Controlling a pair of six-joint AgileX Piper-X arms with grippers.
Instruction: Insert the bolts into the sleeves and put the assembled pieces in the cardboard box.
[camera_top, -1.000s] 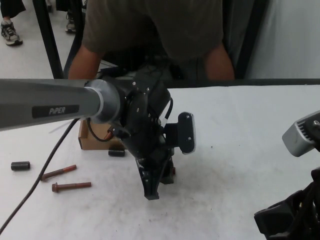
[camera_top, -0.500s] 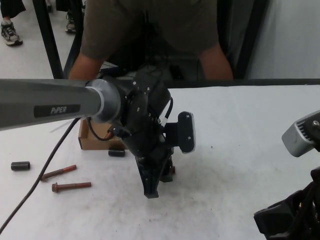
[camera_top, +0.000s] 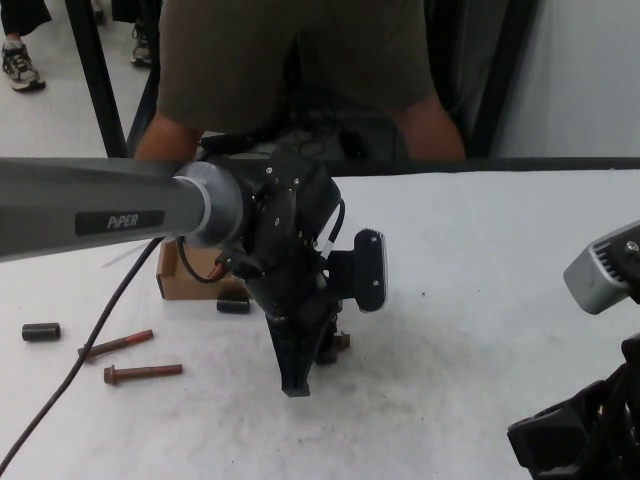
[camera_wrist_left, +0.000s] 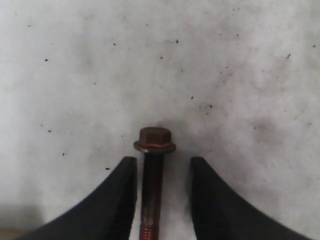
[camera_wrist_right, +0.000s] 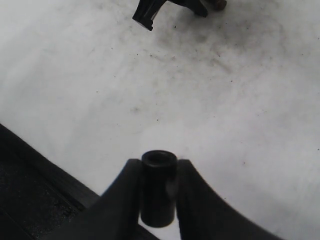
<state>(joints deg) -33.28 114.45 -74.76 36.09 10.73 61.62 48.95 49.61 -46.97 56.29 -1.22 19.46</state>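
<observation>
My left gripper (camera_wrist_left: 163, 161) is down at the white bench, open, with its fingers on either side of a rusty hex-head bolt (camera_wrist_left: 152, 175) that lies flat. A small gap shows on each side of the shank. In the high view this gripper (camera_top: 307, 370) points down mid-bench, and the bolt's head (camera_top: 343, 341) peeks out beside it. My right gripper (camera_wrist_right: 159, 163) is shut on a black sleeve (camera_wrist_right: 159, 187), held upright with its bore showing. The right arm (camera_top: 580, 430) stays low at the near right corner. The cardboard box (camera_top: 190, 275) sits behind the left arm.
Two more bolts (camera_top: 117, 345) (camera_top: 143, 373) lie at the near left. One loose sleeve (camera_top: 41, 331) lies at the far left and another sleeve (camera_top: 233, 305) by the box. A person is behind the bench's far edge. A cable (camera_top: 90, 340) trails across the left side.
My left gripper has shifted slightly to the left and settled lower over the bolt. The person behind the bench has moved a little. The right arm has not moved.
</observation>
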